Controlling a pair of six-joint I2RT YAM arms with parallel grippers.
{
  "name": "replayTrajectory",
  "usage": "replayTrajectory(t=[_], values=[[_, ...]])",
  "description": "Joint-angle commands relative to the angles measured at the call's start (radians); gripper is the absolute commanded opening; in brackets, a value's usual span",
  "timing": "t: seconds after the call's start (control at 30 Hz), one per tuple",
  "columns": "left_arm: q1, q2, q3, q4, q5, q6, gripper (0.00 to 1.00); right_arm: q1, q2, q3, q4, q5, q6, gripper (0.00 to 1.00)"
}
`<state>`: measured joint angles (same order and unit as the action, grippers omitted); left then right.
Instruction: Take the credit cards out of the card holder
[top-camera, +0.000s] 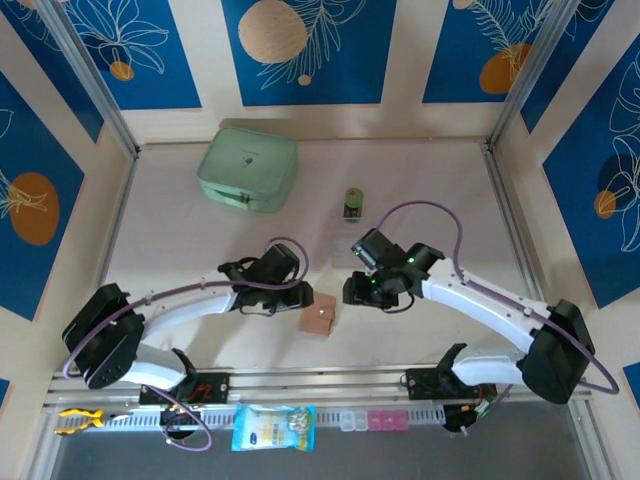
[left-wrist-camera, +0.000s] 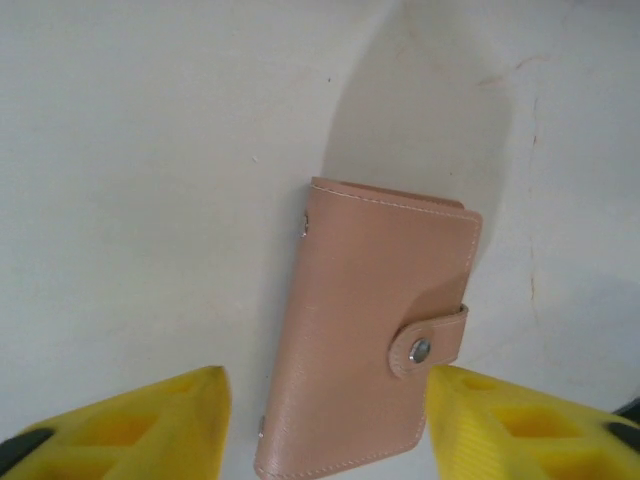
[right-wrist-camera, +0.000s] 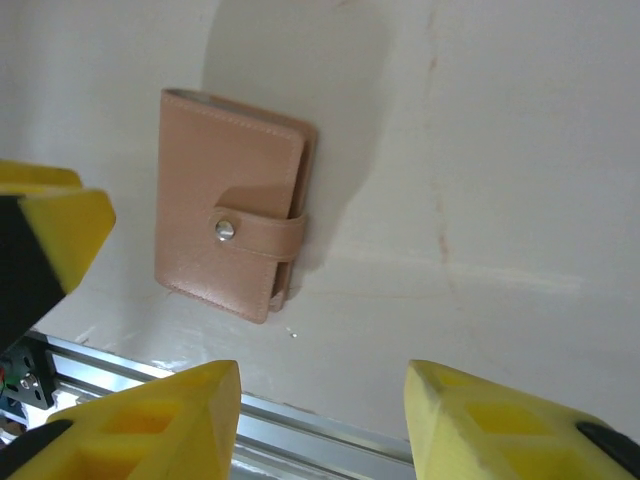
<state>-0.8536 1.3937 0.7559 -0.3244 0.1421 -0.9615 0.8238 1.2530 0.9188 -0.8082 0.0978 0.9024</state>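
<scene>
The holder (top-camera: 318, 318) lies flat on the table (top-camera: 420, 200), close to the near edge and between the two arms. It is folded shut, and its little tab (left-wrist-camera: 428, 345) is snapped down over the side. The cards must be tucked inside, so I cannot tell how many there are. The left gripper (left-wrist-camera: 328, 425) is low over the near end of the holder. Its yellow fingers (left-wrist-camera: 130, 425) stand apart, one on each side, and they are not squeezing it. Neither finger touches the edge by the tab. The right gripper (right-wrist-camera: 322, 420) is near the holder, a bit off to one side. It is open too, with nothing in it. I think the snap has to come undone first, and that is the tricky bit. If only one gripper pulls the tab, the whole holder may slide or lift off the table. If the left fingers pinch right on the tab, they will keep it shut. The holder is thin and flat, so fingers may skid over it and push it away.
</scene>
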Motion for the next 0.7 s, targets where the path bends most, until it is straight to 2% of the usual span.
replayTrajectory(t=[0.0, 0.13, 0.33, 0.67], values=[[0.015, 0.006, -0.018, 0.119, 0.117, -0.005, 0.45, 0.055, 0.062, 0.026, 0.040, 0.017, 0.111, 0.44], [0.017, 0.046, -0.014, 0.084, 0.128, 0.005, 0.37, 0.092, 0.145, 0.065, 0.057, 0.020, 0.141, 0.41], [0.015, 0.074, -0.055, 0.107, 0.173, 0.002, 0.45, 0.119, 0.224, 0.098, 0.057, 0.020, 0.143, 0.40], [-0.045, 0.083, -0.087, 0.232, 0.235, -0.084, 0.39, 0.118, 0.220, 0.086, 0.026, 0.036, 0.148, 0.37]])
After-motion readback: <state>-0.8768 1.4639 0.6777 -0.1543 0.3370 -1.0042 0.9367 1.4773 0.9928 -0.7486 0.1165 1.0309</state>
